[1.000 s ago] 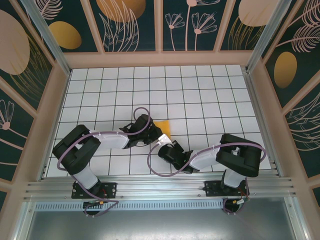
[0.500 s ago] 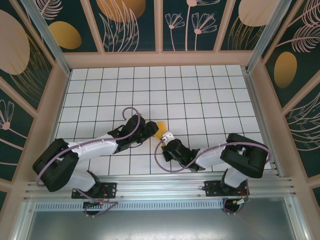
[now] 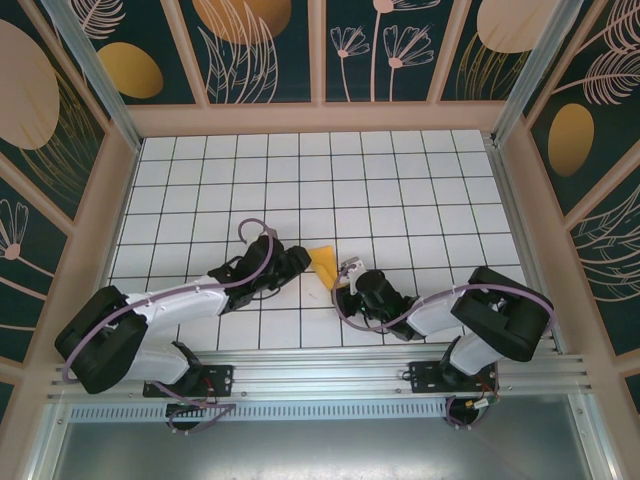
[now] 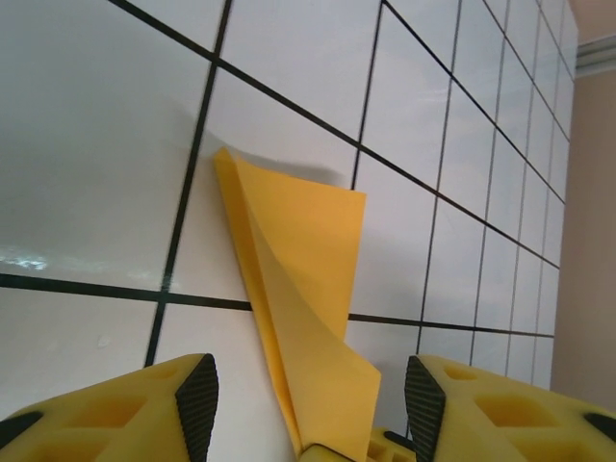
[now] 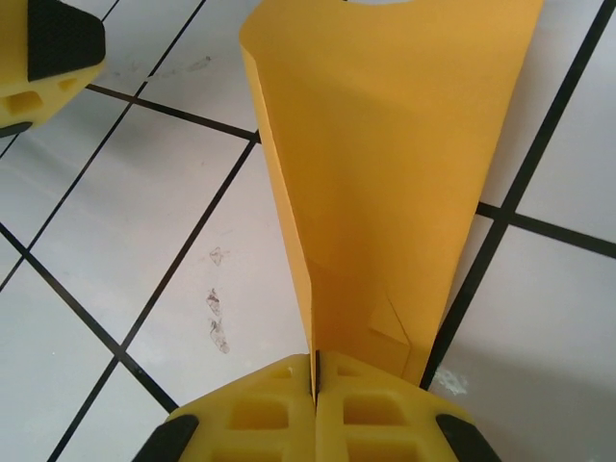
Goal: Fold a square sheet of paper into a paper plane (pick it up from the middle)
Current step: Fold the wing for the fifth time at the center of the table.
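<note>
Right hand (image 5: pixel 315 380) clamps the paper plane (image 5: pixel 385 173); left hand (image 4: pixel 310 404) gapes halfway, empty, just left of it, over white gridded bench (image 3: pixel 400 180), flowered walls (image 3: pixel 400 50).

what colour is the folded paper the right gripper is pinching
Plain orange-yellow, no print; the folded paper shows best in the right wrist view.

Noted sheet of paper (image 4: pixel 303 279) as thin, matt, orange-yellow, smooth between crisp creases. Logged worktop (image 4: pixel 87 144) as glossy white and smooth, mirroring light, crossed by dark grid lines, with faint smudges in the right wrist view. Recorded left gripper (image 4: pixel 310 406) and right gripper (image 5: pixel 315 385) as matt yellow moulded plastic; pads (image 4: pixel 197 399) black, finely textured, rubbery-looking. Marked rails (image 3: pixel 320 372) at near edge as bare brushed metal.
</note>
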Controlling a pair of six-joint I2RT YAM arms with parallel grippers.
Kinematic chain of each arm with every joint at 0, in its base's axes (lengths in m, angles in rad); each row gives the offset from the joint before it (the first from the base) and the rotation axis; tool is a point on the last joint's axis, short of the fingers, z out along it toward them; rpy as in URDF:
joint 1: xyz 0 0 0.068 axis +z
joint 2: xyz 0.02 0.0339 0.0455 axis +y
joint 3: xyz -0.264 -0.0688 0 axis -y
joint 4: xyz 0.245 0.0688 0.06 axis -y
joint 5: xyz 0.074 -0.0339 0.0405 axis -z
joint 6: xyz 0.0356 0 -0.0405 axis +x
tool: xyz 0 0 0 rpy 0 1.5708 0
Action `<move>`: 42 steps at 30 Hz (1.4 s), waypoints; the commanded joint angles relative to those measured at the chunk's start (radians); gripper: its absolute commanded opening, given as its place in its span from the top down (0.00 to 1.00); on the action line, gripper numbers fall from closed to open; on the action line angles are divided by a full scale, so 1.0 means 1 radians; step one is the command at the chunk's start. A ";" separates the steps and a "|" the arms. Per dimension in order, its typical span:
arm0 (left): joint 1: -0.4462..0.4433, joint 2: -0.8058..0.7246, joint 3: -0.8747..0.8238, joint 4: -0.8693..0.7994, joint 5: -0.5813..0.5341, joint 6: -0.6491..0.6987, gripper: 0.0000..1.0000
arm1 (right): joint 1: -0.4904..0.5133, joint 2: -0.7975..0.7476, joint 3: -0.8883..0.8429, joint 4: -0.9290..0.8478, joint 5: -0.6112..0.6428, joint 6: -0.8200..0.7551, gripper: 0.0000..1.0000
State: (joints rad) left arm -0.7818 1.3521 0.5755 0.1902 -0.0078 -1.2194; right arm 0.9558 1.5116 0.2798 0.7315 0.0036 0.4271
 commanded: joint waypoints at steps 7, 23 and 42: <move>-0.006 0.123 0.044 0.179 0.182 0.056 0.44 | -0.011 0.004 -0.031 0.070 -0.030 0.061 1.00; -0.002 0.272 0.177 -0.033 0.121 0.007 0.31 | 0.027 0.037 -0.025 0.094 0.007 -0.062 0.99; 0.006 0.311 0.211 -0.086 0.130 0.054 0.81 | 0.103 0.043 0.032 -0.004 0.162 -0.186 0.93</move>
State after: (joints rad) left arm -0.7799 1.6562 0.7609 0.1394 0.1211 -1.1767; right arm 1.0451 1.5478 0.2852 0.7570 0.1230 0.2737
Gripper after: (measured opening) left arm 0.204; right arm 0.071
